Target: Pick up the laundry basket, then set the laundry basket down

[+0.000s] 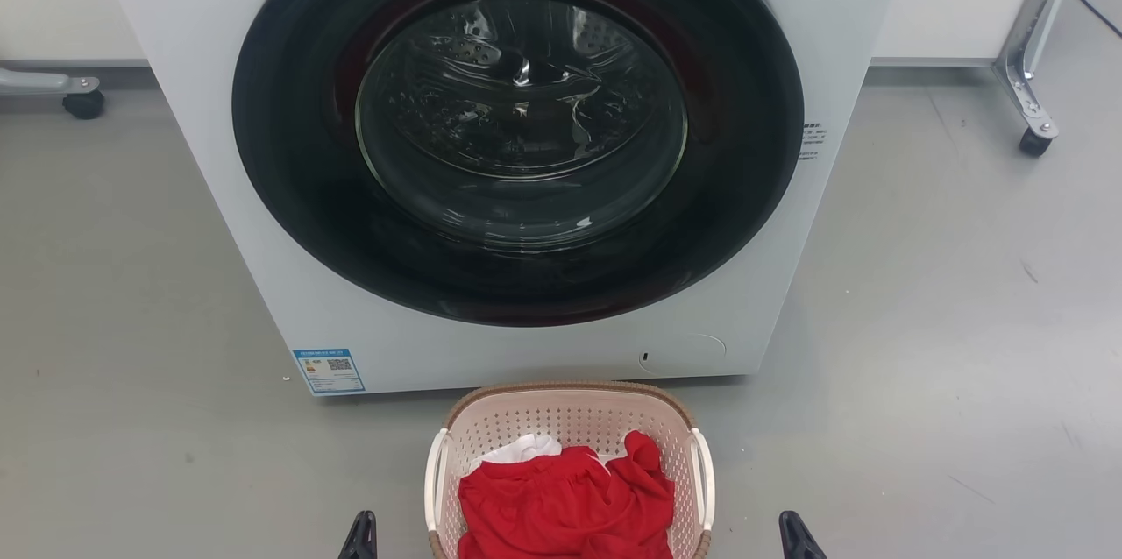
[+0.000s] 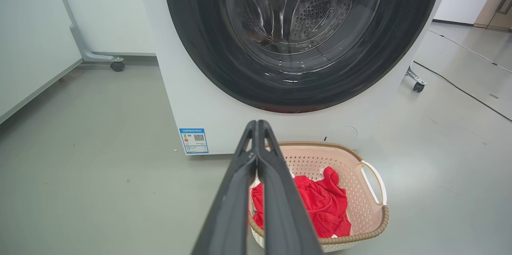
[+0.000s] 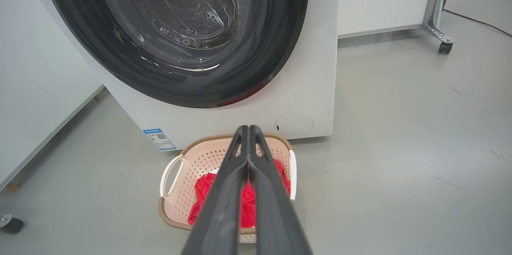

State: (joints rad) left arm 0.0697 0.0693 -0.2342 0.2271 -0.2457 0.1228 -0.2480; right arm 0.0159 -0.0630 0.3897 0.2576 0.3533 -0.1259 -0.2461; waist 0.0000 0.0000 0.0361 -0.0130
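Pale-pink perforated plastic, edged by a brown woven-look rim, makes up the laundry basket (image 1: 570, 421). It is set upright on the grey floor (image 1: 920, 366), just in front of the white washer (image 1: 219, 217) and below its round dark door (image 1: 517, 125). A white handle (image 1: 436, 476) is fixed at each side of the basket. It is partly filled by a red garment (image 1: 570, 506), and a bit of white cloth (image 1: 524, 448) is tucked behind that, toward the washer.

At the bottom edge of the head view, the dark tip of the left tool (image 1: 360, 534) is seen to the basket's left and the tip of the right tool (image 1: 799, 536) to its right. The basket is placed between them and is touched by neither.

In the left wrist view the left tool (image 2: 258, 124) is shown with its two long fingers pressed together and nothing pinched. The basket (image 2: 362, 203) is seen beyond them, partly hidden, toward the lower right. In the right wrist view the right tool (image 3: 248, 128) is likewise pressed together on nothing, and the basket (image 3: 180, 179) is partly covered by its fingers.

A blue label (image 1: 329, 369) is stuck on the washer's lower front, near the basket.
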